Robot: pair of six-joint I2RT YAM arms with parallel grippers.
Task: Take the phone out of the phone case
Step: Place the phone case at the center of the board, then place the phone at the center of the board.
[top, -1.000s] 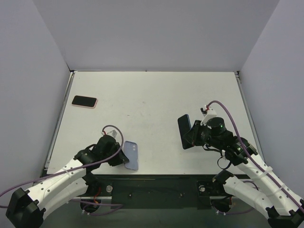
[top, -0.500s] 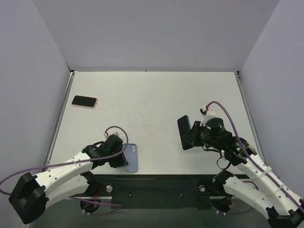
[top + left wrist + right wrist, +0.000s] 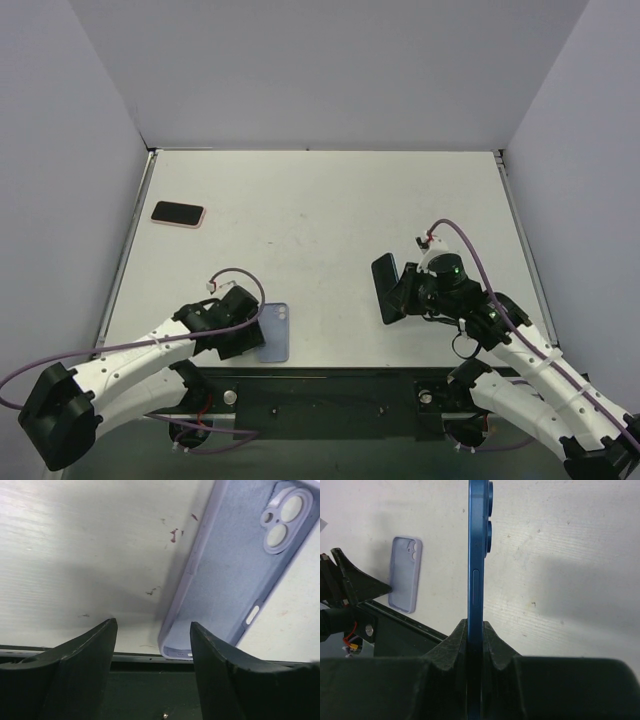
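1. R gripper [image 3: 475, 636]: clamped on the blue phone [image 3: 476, 555]. In the R wrist view both fingers press the phone's flat faces at bottom centre of the frame. The phone runs straight up the frame, thin edge toward the cam, with the side button and the camera bump on its right side showing.
2. Top view: same phone [image 3: 384, 288] seen as a dark slab, standing on edge and tilted, right of centre, w/ the R gripper [image 3: 402, 292] just to its right. This view does not settle whether the phone's lower end touches the table [image 3: 320, 200].
3. L gripper [image 3: 152, 625]: spread apart, holding nothing. In the L wrist view the 2 dark fingers rise from the bottom of the frame, w/ bare table between the tips.
4. Phone case [image 3: 235, 570]: lavender, lying flat, no phone in it. It runs from bottom centre to upper right of the L wrist frame, camera cutout at the upper right. Its near end sits in the gap next to the right-hand finger; contact can't be told.
5. Top view puts the case [image 3: 277, 331] at the table's near edge, lower left of centre, beside the L gripper [image 3: 245, 335], well apart from the phone. The R wrist view also catches it [image 3: 404, 575] at left.
6. Only the top view shows a 2nd phone in a pink case [image 3: 178, 213], flat near the left edge of the table.
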